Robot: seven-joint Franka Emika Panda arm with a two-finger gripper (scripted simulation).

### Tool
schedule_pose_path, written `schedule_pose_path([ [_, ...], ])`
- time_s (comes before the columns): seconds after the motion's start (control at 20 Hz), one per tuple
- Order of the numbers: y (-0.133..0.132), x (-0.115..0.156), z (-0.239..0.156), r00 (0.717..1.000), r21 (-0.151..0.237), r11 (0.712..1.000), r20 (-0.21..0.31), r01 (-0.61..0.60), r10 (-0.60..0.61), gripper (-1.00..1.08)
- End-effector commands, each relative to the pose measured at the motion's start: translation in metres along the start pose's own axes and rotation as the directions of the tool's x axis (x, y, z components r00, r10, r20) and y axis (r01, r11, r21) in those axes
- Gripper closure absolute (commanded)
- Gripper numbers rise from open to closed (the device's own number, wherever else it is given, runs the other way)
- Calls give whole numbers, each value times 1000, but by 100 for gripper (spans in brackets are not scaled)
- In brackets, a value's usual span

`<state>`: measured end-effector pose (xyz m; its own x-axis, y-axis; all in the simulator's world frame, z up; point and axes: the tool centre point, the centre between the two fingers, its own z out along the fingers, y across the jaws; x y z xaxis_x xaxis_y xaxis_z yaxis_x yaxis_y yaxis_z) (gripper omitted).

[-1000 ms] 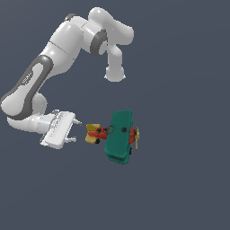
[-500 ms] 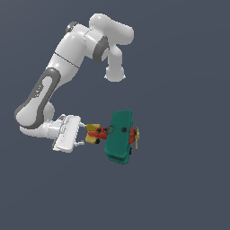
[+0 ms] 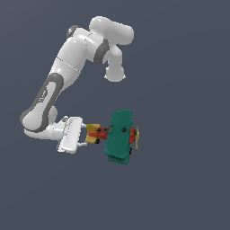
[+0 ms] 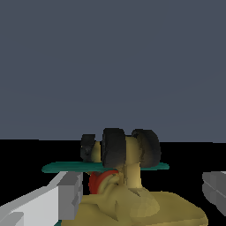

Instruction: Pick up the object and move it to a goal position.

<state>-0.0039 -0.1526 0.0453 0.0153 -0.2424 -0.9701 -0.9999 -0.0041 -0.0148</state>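
- Dark blue-grey floor all round.
- Toy plane (image 3: 119,136) lies along the exterior view's left–right line, propeller rightward, yellow tail toward the claw (image 3: 84,136).
- Teal wings, red body, black wheels.
- Claw spread — fingers flank the tail.

backdrop: you see one flat slate-blue field (image 3: 188,188), no walls, windows or furniture edges you can make out | wrist view: the same grey-blue above a black band (image 4: 26,167) | light: even, shadowless
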Motion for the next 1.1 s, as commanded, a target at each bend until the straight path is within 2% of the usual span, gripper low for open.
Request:
schedule_pose_path([
  [0.0,4,8,11,1000,-16,1000,8,-16,16,-100],
  [0.65,-3,6,12,999,3,999,16,-32,32,-100],
  [1.05,-3,4,15,999,-1,999,28,-37,37,-100],
])
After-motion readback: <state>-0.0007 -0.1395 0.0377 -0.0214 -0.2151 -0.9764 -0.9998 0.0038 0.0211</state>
